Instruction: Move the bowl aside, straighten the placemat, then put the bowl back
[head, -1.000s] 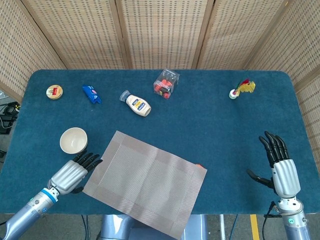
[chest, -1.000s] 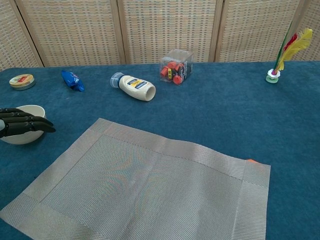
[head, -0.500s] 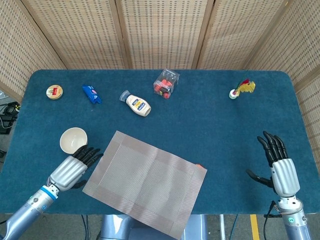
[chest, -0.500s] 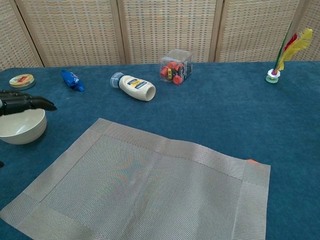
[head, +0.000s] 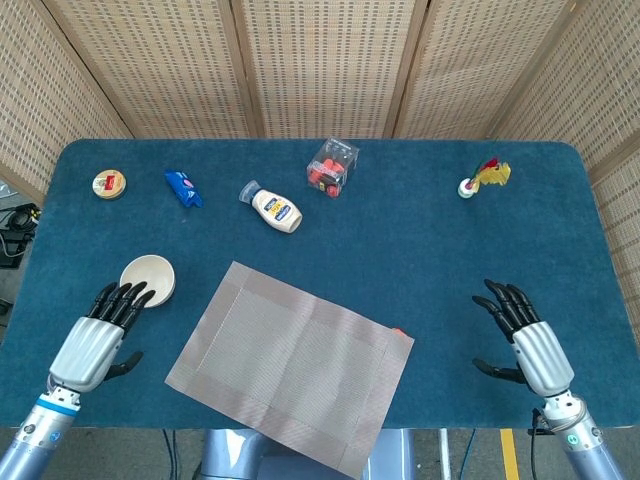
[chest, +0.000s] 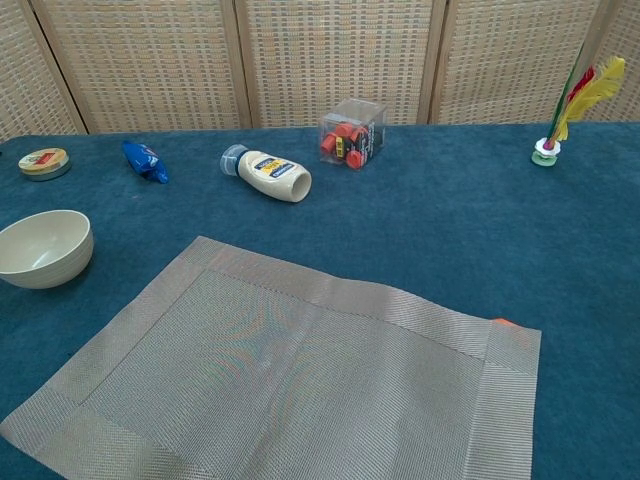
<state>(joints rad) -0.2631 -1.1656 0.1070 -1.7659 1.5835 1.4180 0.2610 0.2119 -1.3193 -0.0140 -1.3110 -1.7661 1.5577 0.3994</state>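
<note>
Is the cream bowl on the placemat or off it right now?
Off. The cream bowl sits upright on the blue table, left of the skewed placemat, clear of its edge.

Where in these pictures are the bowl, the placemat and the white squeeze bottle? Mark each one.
bowl (chest: 42, 248), chest view, on its inner wall.
placemat (head: 295, 360), head view, on its woven middle.
white squeeze bottle (chest: 272, 175), chest view, on its labelled body.

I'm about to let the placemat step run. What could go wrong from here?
The placemat lies skewed with its near corner over the table edge, so a one-sided pull might slide it off. The bowl sits close to the left hand, so a sweep may knock it.
</note>
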